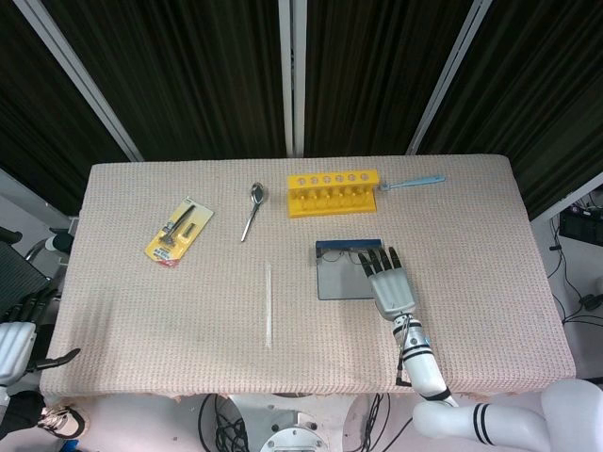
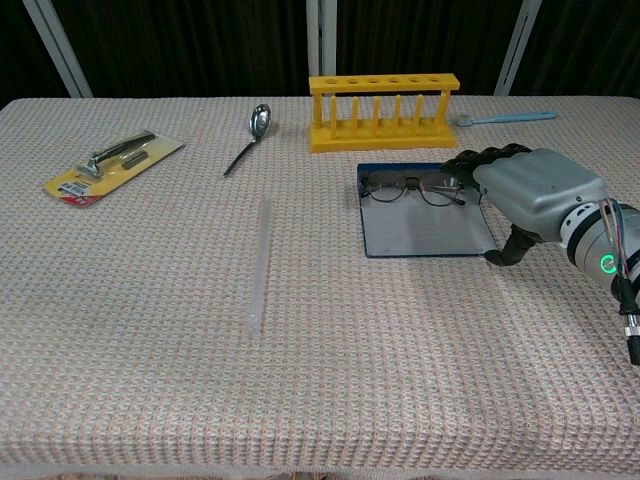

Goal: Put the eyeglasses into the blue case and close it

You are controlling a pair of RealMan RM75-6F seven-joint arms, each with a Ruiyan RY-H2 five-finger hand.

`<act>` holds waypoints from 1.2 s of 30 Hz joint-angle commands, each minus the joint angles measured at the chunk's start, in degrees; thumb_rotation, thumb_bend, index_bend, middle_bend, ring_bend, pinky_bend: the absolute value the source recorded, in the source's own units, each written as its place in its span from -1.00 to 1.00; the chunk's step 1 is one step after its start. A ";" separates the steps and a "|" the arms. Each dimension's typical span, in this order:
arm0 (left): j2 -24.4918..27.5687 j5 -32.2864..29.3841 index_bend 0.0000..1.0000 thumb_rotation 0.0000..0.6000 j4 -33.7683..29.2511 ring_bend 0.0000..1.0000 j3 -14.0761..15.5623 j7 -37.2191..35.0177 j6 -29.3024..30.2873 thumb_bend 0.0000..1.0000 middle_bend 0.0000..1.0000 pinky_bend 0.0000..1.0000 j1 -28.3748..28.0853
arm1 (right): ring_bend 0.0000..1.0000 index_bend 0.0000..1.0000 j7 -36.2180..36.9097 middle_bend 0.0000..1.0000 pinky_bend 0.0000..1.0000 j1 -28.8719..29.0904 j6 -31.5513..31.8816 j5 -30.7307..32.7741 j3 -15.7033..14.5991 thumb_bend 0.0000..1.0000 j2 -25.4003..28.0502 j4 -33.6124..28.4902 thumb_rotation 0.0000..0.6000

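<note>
The blue case point(image 2: 425, 232) point(image 1: 341, 278) lies open and flat, right of the table's middle. The eyeglasses point(image 2: 410, 187) rest inside it along its far edge, lenses side by side; in the head view they show only faintly. My right hand point(image 2: 530, 195) point(image 1: 389, 282) hovers at the case's right edge, palm down, fingers spread and slightly bent, holding nothing. Its fingertips point(image 2: 470, 162) are close to the right end of the glasses; contact is unclear. My left hand point(image 1: 19, 339) hangs off the table's left front corner, fingers apart and empty.
A yellow test tube rack point(image 2: 383, 110) stands just behind the case, with a blue-handled tool point(image 2: 505, 118) to its right. A spoon point(image 2: 250, 135), a carded razor point(image 2: 112, 162) and a clear glass tube point(image 2: 260, 262) lie to the left.
</note>
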 commanded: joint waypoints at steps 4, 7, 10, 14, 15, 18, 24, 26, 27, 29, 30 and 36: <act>0.07 -0.13 -0.95 0.24 0.10 -0.84 -0.04 -0.13 -0.06 -0.82 -0.88 -0.59 0.02 | -1.00 -1.00 -3.38 -1.00 -1.00 1.52 -1.91 3.21 1.05 -0.79 -1.02 0.56 1.00; 0.04 -0.01 -0.95 0.24 0.17 -0.84 -0.02 -0.15 -0.07 -0.82 -0.88 -0.59 -0.05 | -1.00 -1.00 -3.22 -1.00 -1.00 1.79 -2.21 3.11 1.15 -0.83 -1.31 0.73 1.00; 0.02 0.11 -0.95 0.24 0.11 -0.84 -0.06 -0.14 -0.03 -0.82 -0.88 -0.59 -0.15 | -1.00 -1.00 -2.56 -1.00 -1.00 1.97 -2.26 2.40 1.18 -0.83 -1.86 1.63 1.00; -0.03 0.09 -0.95 0.24 0.05 -0.84 -0.09 -0.06 0.00 -0.82 -0.88 -0.59 -0.16 | -1.00 -1.00 -0.78 -1.00 -1.00 1.91 -2.10 0.67 1.03 -0.77 -2.97 3.53 1.00; -0.05 0.06 -0.95 0.24 0.05 -0.84 -0.10 -0.06 0.02 -0.82 -0.88 -0.59 -0.15 | -1.00 -1.00 -0.21 -1.00 -1.00 1.85 -2.10 0.17 0.96 -0.75 -3.22 3.98 1.00; -0.13 0.00 -0.95 0.24 0.14 -0.84 -0.08 -0.05 -0.09 -0.82 -0.88 -0.59 -0.16 | -1.00 -1.00 2.50 -1.00 -1.00 1.54 -2.20 -1.86 0.79 -0.61 -3.85 5.35 1.00; -0.24 -0.20 -0.95 0.24 0.42 -0.84 -0.14 -0.33 -0.52 -0.82 -0.88 -0.59 -0.34 | -1.00 -1.00 7.19 -1.00 -1.00 0.87 -2.71 -5.24 0.50 -0.06 -4.66 8.34 1.00; -0.31 -0.19 -0.95 0.24 0.47 -0.84 -0.12 -0.36 -0.58 -0.82 -0.88 -0.59 -0.37 | -1.00 -1.00 7.76 -1.00 -1.00 0.85 -3.01 -5.59 0.65 0.02 -4.94 9.15 1.00; -0.35 -0.19 -0.95 0.24 0.51 -0.84 -0.12 -0.37 -0.56 -0.82 -0.88 -0.59 -0.35 | -1.00 -1.00 8.04 -1.00 -1.00 0.86 -3.16 -5.73 0.75 0.09 -5.11 9.56 1.00; -0.43 -0.23 -0.95 0.23 0.59 -0.84 -0.12 -0.42 -0.51 -0.82 -0.88 -0.59 -0.30 | -1.00 -1.00 8.62 -1.00 -1.00 0.94 -3.82 -5.79 1.04 0.18 -5.51 10.49 1.00; -0.46 -0.25 -0.95 0.24 0.65 -0.84 -0.10 -0.42 -0.52 -0.82 -0.88 -0.59 -0.27 | -1.00 -1.00 8.83 -1.00 -1.00 1.03 -4.18 -5.72 1.23 0.19 -5.72 10.95 1.00; -0.54 -0.23 -0.95 0.24 0.78 -0.84 0.10 -0.39 -0.65 -0.82 -0.88 -0.59 -0.19 | -1.00 -1.00 11.37 -1.00 -1.00 1.62 -5.71 -6.23 2.62 0.18 -7.90 15.15 1.00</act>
